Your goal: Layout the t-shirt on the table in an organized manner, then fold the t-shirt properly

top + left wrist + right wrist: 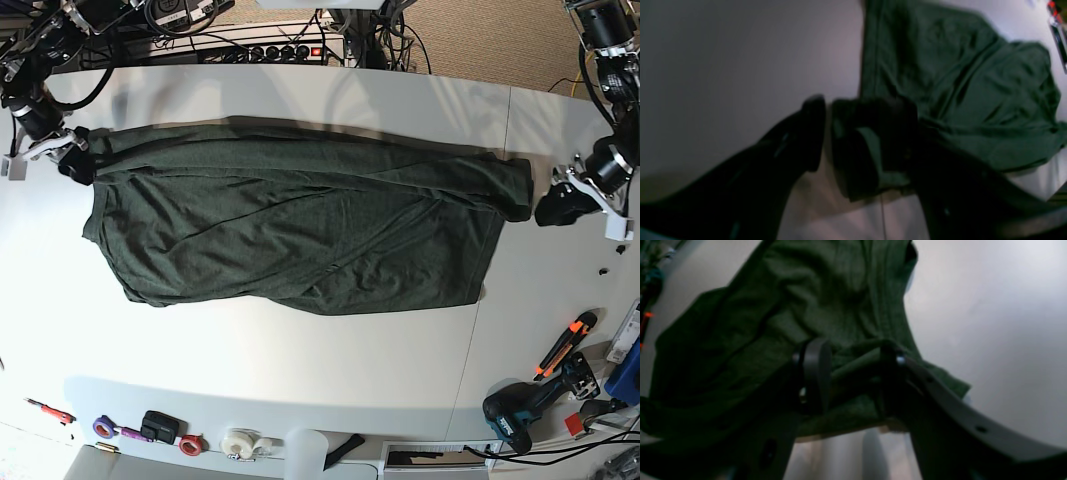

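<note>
My left gripper (828,133) has its jaws apart, with white table (300,370) showing through the gap and a strip of green cloth lying against the inner face of one finger. My right gripper (855,373) also stands apart, with a bunched fold of the t-shirt (300,230) sitting loosely between the fingers, not pinched. The shirt lies stretched across the middle of the base view, from the upper left to the right centre, one gripper at each end. The risk I see is snagging. If either hand pulls away with that cloth hooked on a finger, it drags the end along and spoils the layout. The long creases running across the body and the uneven lower edge could also carry into a crooked fold if I do not smooth them first. Both wrist views are dark and blurred, so I cannot tell whether the cloth is truly free of my fingers. In the base view I cannot make out the collar or either sleeve, nor whether my left gripper touches the shirt's end or sits just beside it.
</note>
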Robot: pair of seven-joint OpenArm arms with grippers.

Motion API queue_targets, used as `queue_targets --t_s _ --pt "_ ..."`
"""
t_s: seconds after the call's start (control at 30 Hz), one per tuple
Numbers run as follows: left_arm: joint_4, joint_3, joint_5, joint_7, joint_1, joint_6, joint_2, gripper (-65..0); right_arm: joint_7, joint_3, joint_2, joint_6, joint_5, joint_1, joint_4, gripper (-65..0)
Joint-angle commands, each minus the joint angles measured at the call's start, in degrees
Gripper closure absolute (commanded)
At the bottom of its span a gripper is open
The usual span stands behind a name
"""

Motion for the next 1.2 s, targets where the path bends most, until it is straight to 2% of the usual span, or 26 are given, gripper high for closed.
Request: queue_targets --t_s 0.0,0.1,0.2,0.3,0.43,0.53,0.87,1.0,1.17 --pt "1.01 -0.46 -1.40 -1.01 -0.61 -0.83 -1.31 -27.9 1.70 0.22 1.11 0.08 0.11 0.33 1.49 -24.8" --pt "0.98 -0.46 -1.40 -0.98 -0.59 -0.83 -1.42 -27.9 2.45 0.31 1.09 -0.15 -1.11 0.31 1.57 -27.9" --pt "0.98 -0.46 -1.40 -0.98 -0.59 -0.83 -1.40 -28.0 2.73 1.88 1.07 -3.74 -2.89 0.31 1.57 -31.8" --pt "0.98 -0.46 -1.40 -0.98 -0.59 -0.85 -1.40 -28.0 3.17 7.19 0.13 -6.45 -3.26 0.31 1.51 -31.8" --pt "0.98 -0.46 -1.40 -0.98 -0.61 -0.98 -1.40 -27.9 4.85 16.79 -2.58 -8.31 -1.86 -0.22 1.29 -31.8" --pt "0.98 -0.46 -1.42 -0.98 -0.63 -1.70 -1.42 -28.0 7.69 19.43 -3.37 -8.94 -2.67 -1.33 -0.92 -31.8" --pt "0.98 -0.46 -1.42 -0.98 -0.61 -1.68 -1.42 -27.9 9.09 18.05 -2.56 -8.28 1.22 3.21 -17.92 -31.8" --pt "0.98 -0.46 -1.44 -0.98 -0.63 -1.68 -1.42 -27.9 9.20 17.20 -2.60 -8.17 0.59 4.68 -19.58 -31.8" --pt "0.98 -0.46 -1.44 -0.94 -1.09 -1.66 -1.42 -28.0 9.20 11.43 -2.75 -7.74 -1.07 4.74 -19.54 -31.8"
